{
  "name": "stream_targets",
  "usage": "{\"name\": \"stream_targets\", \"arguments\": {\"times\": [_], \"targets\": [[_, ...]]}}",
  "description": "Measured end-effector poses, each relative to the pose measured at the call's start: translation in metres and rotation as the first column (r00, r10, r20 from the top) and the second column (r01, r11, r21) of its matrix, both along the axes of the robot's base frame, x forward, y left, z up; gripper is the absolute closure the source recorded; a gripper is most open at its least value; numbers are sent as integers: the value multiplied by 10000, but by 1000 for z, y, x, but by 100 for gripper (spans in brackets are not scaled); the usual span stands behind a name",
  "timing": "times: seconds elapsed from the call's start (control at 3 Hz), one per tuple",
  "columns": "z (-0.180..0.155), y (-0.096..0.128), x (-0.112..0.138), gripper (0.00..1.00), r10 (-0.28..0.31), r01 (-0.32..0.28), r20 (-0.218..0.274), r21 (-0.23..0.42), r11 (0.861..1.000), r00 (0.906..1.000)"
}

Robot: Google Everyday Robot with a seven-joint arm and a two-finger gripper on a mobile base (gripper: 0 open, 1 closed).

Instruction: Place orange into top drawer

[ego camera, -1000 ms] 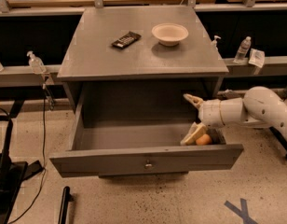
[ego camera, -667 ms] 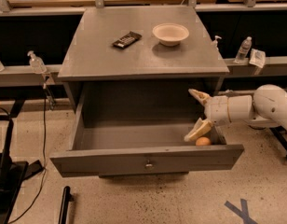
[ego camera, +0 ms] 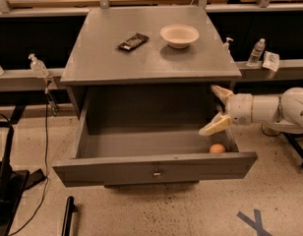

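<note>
The orange (ego camera: 217, 148) lies on the floor of the open top drawer (ego camera: 154, 167), in its front right corner, just behind the front panel with its round metal knob. My gripper (ego camera: 216, 109) is open and empty, with cream fingers (ego camera: 215, 126) spread wide. It hangs over the drawer's right side, a little above and behind the orange, not touching it. The white arm reaches in from the right.
On the grey cabinet top (ego camera: 97, 58) stand a beige bowl (ego camera: 179, 35) and a dark flat packet (ego camera: 133, 42). Bottles (ego camera: 254, 52) sit on the rails at both sides. Black cables and gear (ego camera: 9, 181) lie at the left on the floor.
My gripper has moved up and to the right, away from the orange. The orange now rests alone in the drawer's front right corner.
</note>
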State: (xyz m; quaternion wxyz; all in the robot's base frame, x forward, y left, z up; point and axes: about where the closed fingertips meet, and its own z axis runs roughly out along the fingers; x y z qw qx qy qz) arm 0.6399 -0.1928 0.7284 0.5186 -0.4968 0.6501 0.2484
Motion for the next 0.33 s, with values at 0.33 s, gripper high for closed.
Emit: {"name": "stream_targets", "arguments": {"times": [0.33], "targets": [[2, -1, 2, 0, -140, 141, -56, 127, 9998, 9999]]}}
